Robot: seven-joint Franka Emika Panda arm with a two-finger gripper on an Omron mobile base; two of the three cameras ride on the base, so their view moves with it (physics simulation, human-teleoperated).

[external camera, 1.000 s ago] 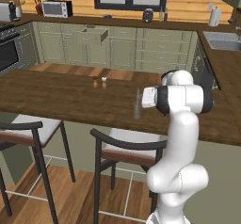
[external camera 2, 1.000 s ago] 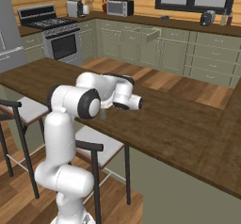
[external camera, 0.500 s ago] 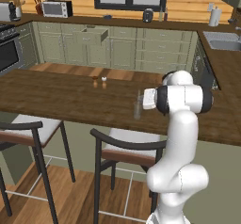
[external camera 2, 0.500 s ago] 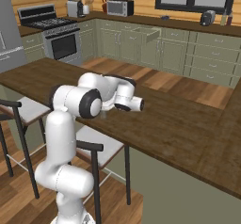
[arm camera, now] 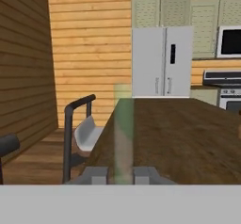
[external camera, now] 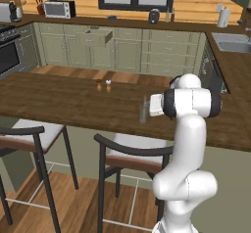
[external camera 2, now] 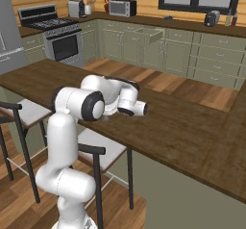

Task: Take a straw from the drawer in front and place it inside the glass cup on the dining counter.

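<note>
Reaching out level over the dining counter (external camera: 59,100), the gripper (arm camera: 123,175) is pointing along the plank top, and its two grey fingertips (arm camera: 96,176) are standing apart, one on each side of the one thin straw (external camera: 143,113), close beside it; whether they are touching it I cannot tell. In the hand view the straw is rising right between the tips as a pale greenish see-through column. The thin pale straw (external camera: 145,101) is sticking up out of the glass cup, just in front of the hand in the left base view. Two black-framed stools (external camera: 128,151) are standing along the near edge of the counter. Farther along the top, two tiny shakers (external camera: 103,82) are sitting together, well apart from the cup. Beyond, one sage-green drawer (external camera: 96,36) is hanging open in the cabinet run, one toaster oven (external camera: 58,9) is sitting on the worktop above, and one white refrigerator (arm camera: 162,61) is standing against the plank wall.
</note>
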